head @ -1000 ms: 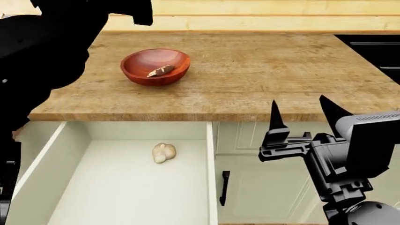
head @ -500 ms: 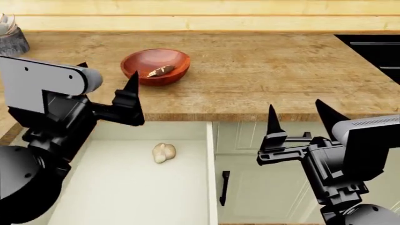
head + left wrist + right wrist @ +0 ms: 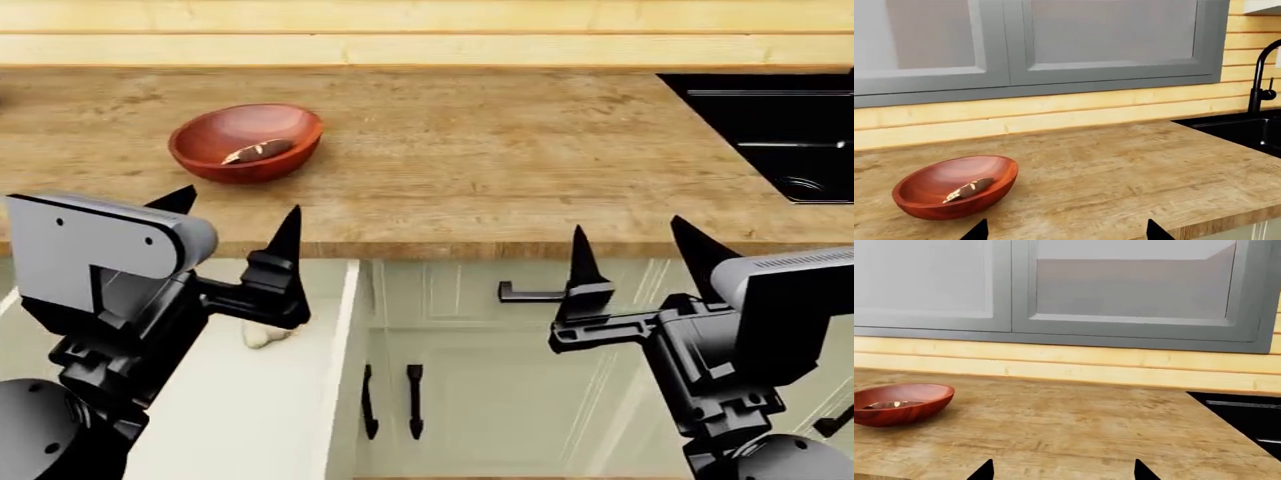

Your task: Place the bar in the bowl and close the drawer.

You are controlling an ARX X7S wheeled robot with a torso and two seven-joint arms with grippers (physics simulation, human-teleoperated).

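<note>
The brown bar lies inside the reddish-brown bowl on the wooden counter, at the left in the head view. It also shows in the left wrist view, bar in bowl, and the right wrist view shows the bowl. The cream-green drawer stands pulled out below the counter at the lower left. My left gripper is open and empty above the drawer, in front of the counter edge. My right gripper is open and empty in front of the cabinet fronts.
A pale garlic-like bulb lies in the drawer, partly behind my left gripper. A black sink is set in the counter at the right, with a black tap. Cabinet fronts with black handles are below. Grey wall cupboards hang above.
The view has shifted right: bowl and drawer now sit further left and more sink shows. My left arm has come down from above the counter to in front of its edge.
</note>
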